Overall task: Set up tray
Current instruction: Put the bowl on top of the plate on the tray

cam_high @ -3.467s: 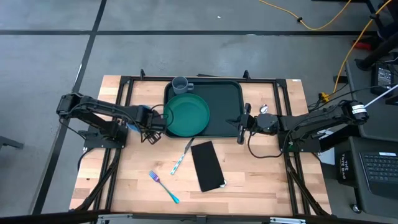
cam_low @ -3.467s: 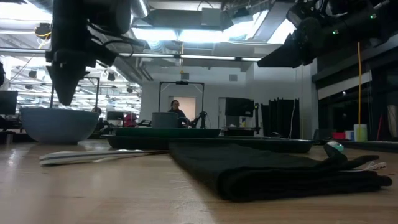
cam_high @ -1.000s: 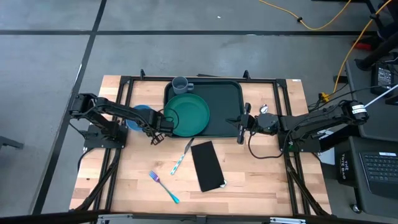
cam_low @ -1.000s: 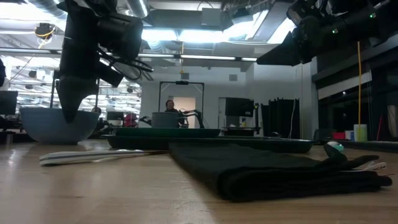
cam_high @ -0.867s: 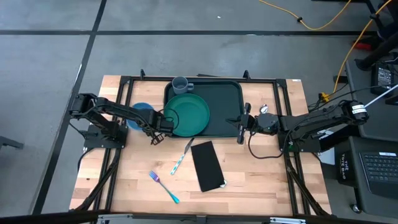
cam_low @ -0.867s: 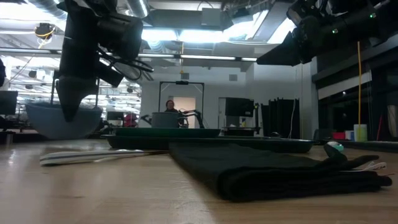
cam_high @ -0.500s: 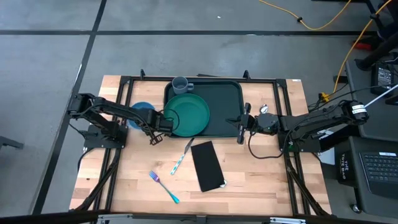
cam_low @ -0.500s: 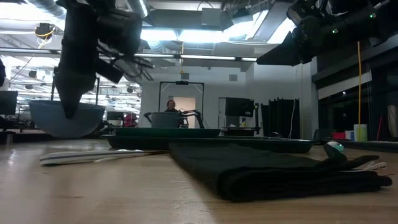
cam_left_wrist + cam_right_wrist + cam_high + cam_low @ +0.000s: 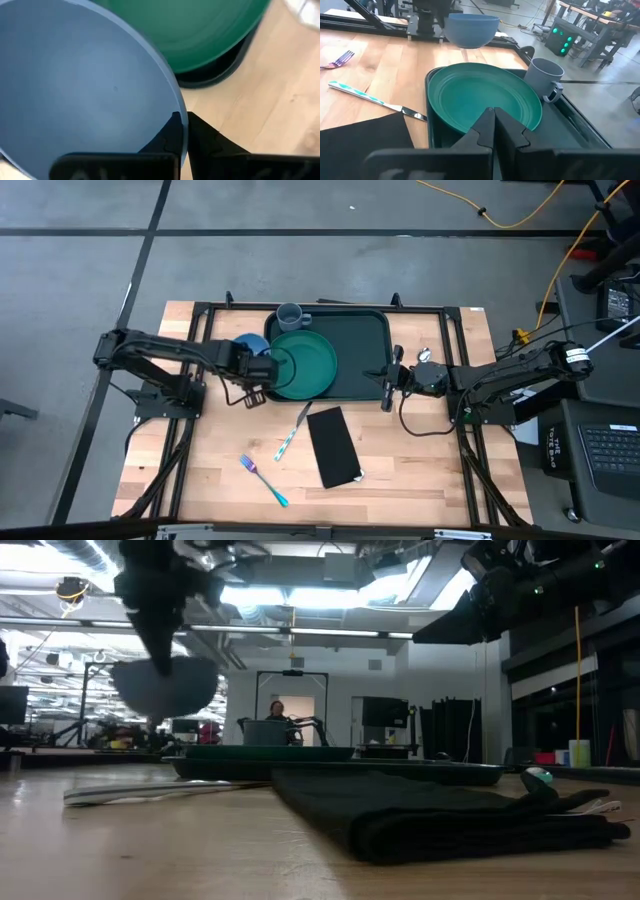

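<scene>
Fork: a pink-tined metal fork with a teal handle [image 9: 262, 480] lay nearest the table's front edge, on the pale wooden tabletop [image 9: 400, 470].
Napkin: a flat black rectangular cloth napkin [image 9: 333, 446] lay right of the fork, just in front of the tray; in the low view it filled the foreground [image 9: 440, 815].
Knife: a metal table knife with a teal patterned handle [image 9: 292, 432] lay tilted between fork and tray, its blade end near the tray's front rim.
Tray: the large dark green rectangular plastic tray with rounded corners [image 9: 362, 340] sat at the back middle of the table, its rim seen as a dark band in the low view [image 9: 420, 771].
Plate: a round green plastic plate [image 9: 305, 363] rested on the tray's left half, overlapping its left rim.
Left gripper: the left gripper [image 9: 252, 373] was clamped on the rim of a round pale blue plastic bowl [image 9: 250, 346], one finger inside the bowl and one outside [image 9: 172, 131]; the bowl hung off the table [image 9: 165, 687], beside the plate's left edge.
Right gripper: the right gripper [image 9: 390, 380] hovered at the tray's right rim, fingers pressed together holding nothing [image 9: 492, 125].
Mug: a grey-blue mug with a handle [image 9: 291, 315] stood at the tray's back left corner [image 9: 544, 75].
</scene>
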